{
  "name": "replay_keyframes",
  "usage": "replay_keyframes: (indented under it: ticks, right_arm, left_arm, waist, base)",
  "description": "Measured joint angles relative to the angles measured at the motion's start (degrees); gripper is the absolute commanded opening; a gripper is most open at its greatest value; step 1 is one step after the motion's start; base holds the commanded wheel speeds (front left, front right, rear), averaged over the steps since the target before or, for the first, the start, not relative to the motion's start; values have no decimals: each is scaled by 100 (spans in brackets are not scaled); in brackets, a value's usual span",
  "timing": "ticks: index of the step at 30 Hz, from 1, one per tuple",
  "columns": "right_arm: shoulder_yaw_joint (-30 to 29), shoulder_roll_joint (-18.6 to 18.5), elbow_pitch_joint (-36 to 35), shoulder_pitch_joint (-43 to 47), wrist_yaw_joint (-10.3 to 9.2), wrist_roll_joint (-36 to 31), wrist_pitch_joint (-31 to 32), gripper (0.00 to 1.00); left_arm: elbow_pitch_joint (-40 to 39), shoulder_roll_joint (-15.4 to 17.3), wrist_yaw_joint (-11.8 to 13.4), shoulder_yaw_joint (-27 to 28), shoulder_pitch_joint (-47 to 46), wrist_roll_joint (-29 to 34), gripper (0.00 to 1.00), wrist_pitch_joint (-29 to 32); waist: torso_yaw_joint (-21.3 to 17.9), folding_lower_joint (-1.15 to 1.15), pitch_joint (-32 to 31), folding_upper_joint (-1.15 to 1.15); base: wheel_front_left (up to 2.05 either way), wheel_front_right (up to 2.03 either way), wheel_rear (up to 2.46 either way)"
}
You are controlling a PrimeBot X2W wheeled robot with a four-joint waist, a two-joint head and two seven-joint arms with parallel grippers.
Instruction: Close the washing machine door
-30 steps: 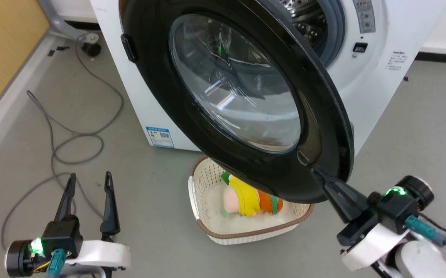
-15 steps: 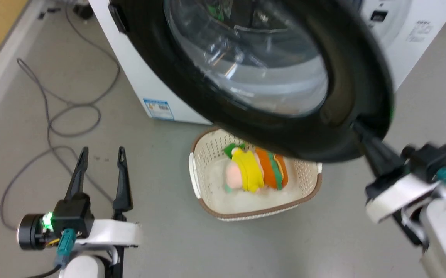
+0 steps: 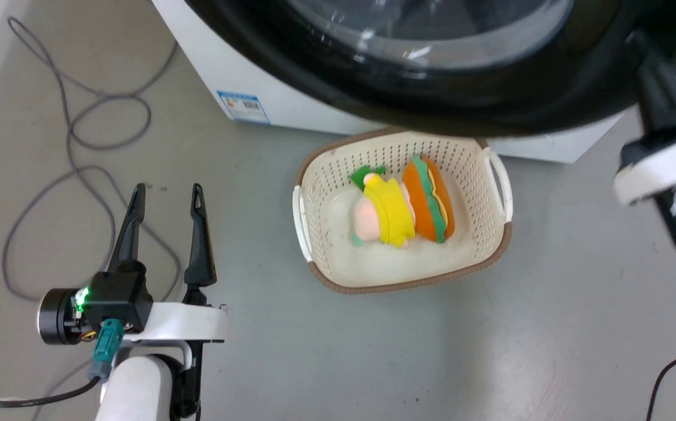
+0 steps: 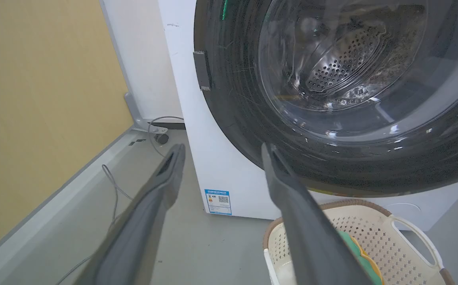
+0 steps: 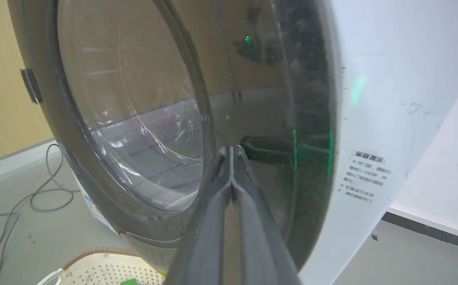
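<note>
The washing machine door (image 3: 408, 99) is now nearer the washing machine (image 3: 221, 64), its glossy rim touching the tips of the right gripper (image 5: 231, 152), fingers together, which can slide off before latching.

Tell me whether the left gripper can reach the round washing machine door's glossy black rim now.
Probably yes: the open left gripper points at the washing machine door with nothing between; the cream plastic basket sits off to the side.

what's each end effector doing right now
Left end effector: open, holding nothing.
Right end effector: shut, empty, tips against the washing machine door.
</note>
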Motion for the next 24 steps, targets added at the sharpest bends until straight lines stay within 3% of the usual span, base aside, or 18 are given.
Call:
replay_keyframes:
  ticks: [11,24]
  right_arm:
    - [-446,21,758,-902,0,-325,-1,0]
    - [-754,258,876,-1020,-1,-666,-1,0]
  left_arm:
    - [-30,-100,-43,-7,-207,43,100,0]
    - [-27,-158,-64,104,-242,111,100,0]
  waist:
    - [113,0,365,0]
    - [20,0,240,0]
  base:
    - [0,0,0]
    - [0,0,0]
